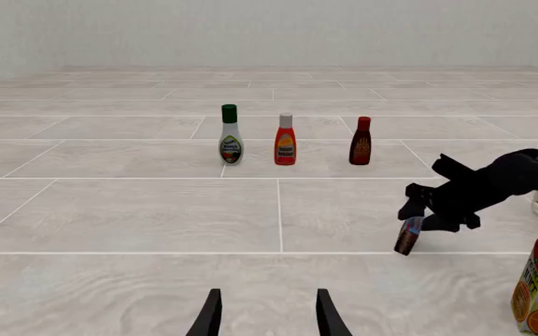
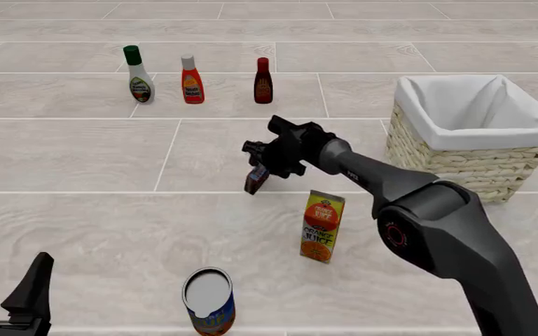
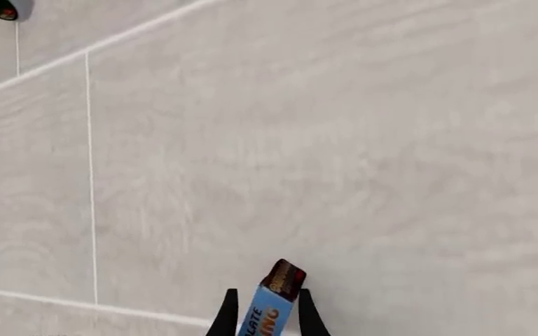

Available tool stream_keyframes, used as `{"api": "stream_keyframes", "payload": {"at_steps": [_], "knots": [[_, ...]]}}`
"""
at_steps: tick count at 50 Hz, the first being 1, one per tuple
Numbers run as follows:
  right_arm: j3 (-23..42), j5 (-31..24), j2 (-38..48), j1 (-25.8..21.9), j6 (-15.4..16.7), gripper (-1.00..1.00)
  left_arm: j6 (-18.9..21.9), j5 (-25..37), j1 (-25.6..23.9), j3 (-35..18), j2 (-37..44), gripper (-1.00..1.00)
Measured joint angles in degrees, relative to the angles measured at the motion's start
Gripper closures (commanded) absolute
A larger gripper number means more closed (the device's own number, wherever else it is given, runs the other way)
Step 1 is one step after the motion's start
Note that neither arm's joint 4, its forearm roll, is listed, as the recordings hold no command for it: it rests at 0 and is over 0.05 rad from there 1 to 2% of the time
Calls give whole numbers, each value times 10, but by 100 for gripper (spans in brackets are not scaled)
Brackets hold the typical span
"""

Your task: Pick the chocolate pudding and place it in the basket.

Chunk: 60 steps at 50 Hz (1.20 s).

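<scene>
Chocolate pudding [image 2: 257,179] hangs clamped in the right end effector [image 2: 263,170], tilted and seemingly just clear of the bench [image 2: 82,161], well left of the basket [image 2: 475,150]. At far left, the left end effector [image 2: 8,297] sits low with fingers apart, holding nothing. The carry step looks to be in hand: next the right arm, stretched forward and leftward, must lift and swing right over the basket's rim, passing behind the juice carton [image 2: 321,226], then release.
</scene>
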<state>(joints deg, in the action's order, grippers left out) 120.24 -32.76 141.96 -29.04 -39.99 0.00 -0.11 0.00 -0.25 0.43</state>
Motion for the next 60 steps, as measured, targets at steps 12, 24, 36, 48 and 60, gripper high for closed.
{"api": "stream_keyframes", "payload": {"at_steps": [12, 24, 36, 48, 60], "knots": [[4, 0, -1, 2, 11, 100, 0, 0, 0, 0, 0, -100], [5, 1, -4, 5, 19, 100, 0, 0, 0, 0, 0, -100], [5, 5, -13, 1, 23, 100, 0, 0, 0, 0, 0, -100], [20, 1, -20, -4, 30, 100, 0, 0, 0, 0, 0, -100], [45, -7, -31, -1, 45, 100, 0, 0, 0, 0, 0, -100]]}}
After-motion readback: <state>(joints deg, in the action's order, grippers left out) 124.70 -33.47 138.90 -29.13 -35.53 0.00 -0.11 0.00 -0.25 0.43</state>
